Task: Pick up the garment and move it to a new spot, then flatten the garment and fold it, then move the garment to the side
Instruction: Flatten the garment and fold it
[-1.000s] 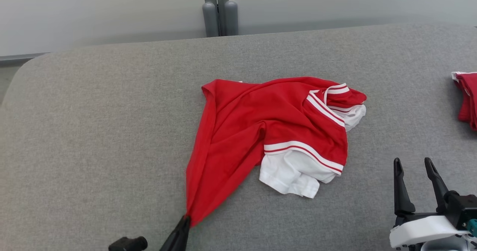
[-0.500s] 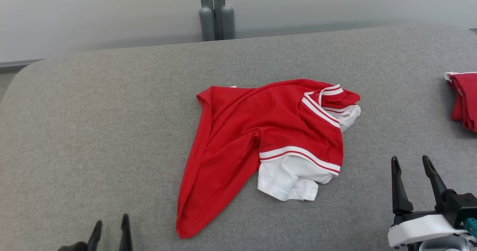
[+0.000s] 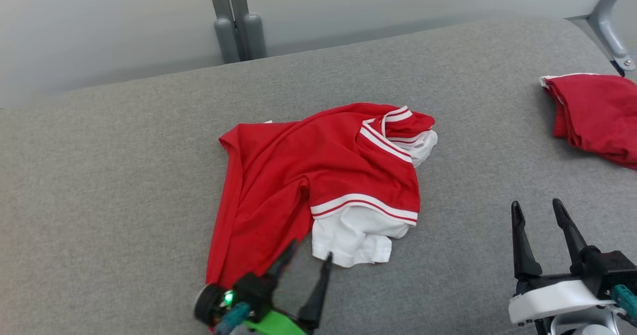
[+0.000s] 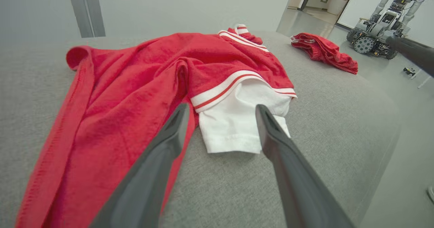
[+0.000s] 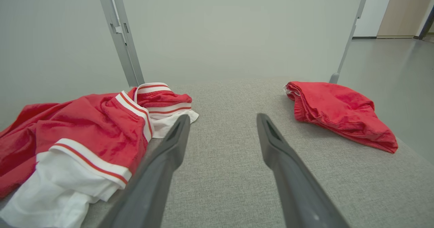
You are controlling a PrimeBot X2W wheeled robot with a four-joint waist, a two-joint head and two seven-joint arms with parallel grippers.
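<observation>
The left pincer (image 3: 311, 252) stands open and empty at the near edge of the crumpled red-and-white shirt (image 3: 318, 161) lying mid-desk, the right pincer (image 3: 536, 204) likewise open over bare grey desk (image 3: 124, 175) to the shirt's right, with wide free cloth left of the shirt, another red garment (image 3: 592, 111) by the far right edge, and a pale wall (image 3: 99, 26) behind.

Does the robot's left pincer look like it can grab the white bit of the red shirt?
Probably yes. The left pincer is open and points at the white part of the red shirt, which lies just ahead on the grey cushion. Nothing sits between them.
</observation>
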